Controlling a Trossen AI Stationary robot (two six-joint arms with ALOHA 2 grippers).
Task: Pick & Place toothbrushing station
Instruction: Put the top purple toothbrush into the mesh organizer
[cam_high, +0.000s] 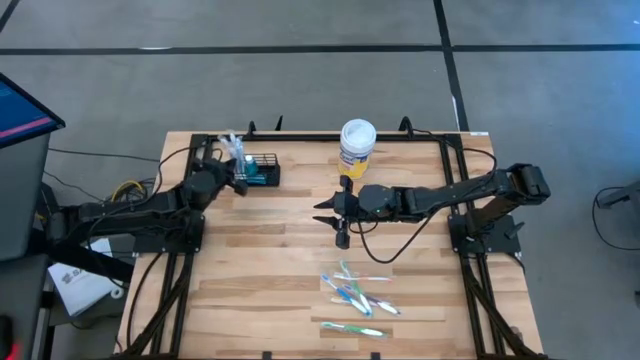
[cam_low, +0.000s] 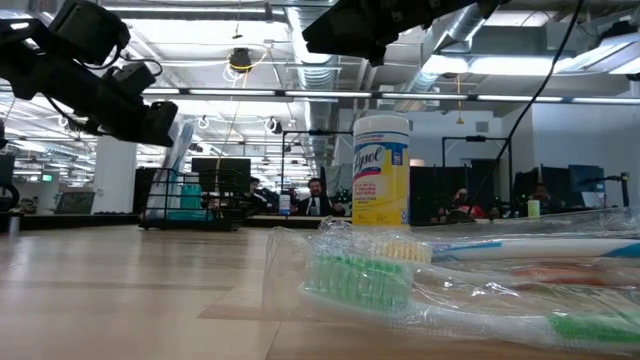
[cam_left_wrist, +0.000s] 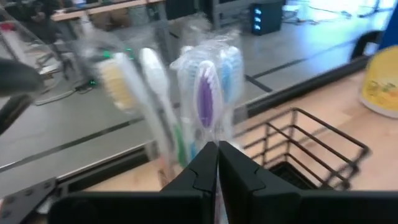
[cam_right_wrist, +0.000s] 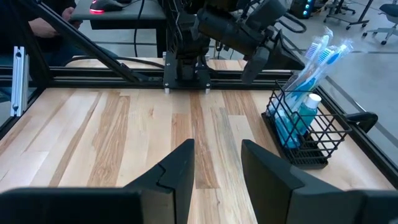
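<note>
Standing at the far left of the wooden table (cam_high: 250, 250), the small black wire-mesh basket (cam_high: 262, 171) is holding wrapped toothbrushes upright. The left gripper (cam_left_wrist: 217, 163) is hovering just beside it, fingers pressed together on a clear-wrapped toothbrush (cam_left_wrist: 206, 93). The right gripper (cam_right_wrist: 217, 163) is hanging over the table's middle, near the yellow-labelled wipes tub (cam_high: 357, 148), jaws parted and holding nothing.
</note>
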